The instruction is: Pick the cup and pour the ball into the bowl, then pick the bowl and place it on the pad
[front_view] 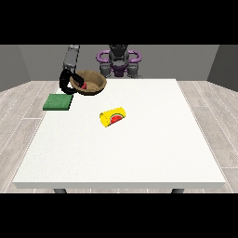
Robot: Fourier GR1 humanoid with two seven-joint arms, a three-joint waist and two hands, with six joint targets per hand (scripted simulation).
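At upper left, the robot hand (66,82) curls round the bowl's (91,82) rim, ball (84,86) inside, above the pad (57,102) at the tabletop (139,148) edge. Cup (113,116) lies centrally, open room around.

The white table (139,153) bears a green pad (57,102) and a toppled yellow cup (114,116).

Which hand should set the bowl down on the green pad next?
The robot's right hand, shown at the view's left. It is already curled around the rim of the bowl, which appears lifted and tilted, and the pad lies just below and beside it. The other hand is not visible.
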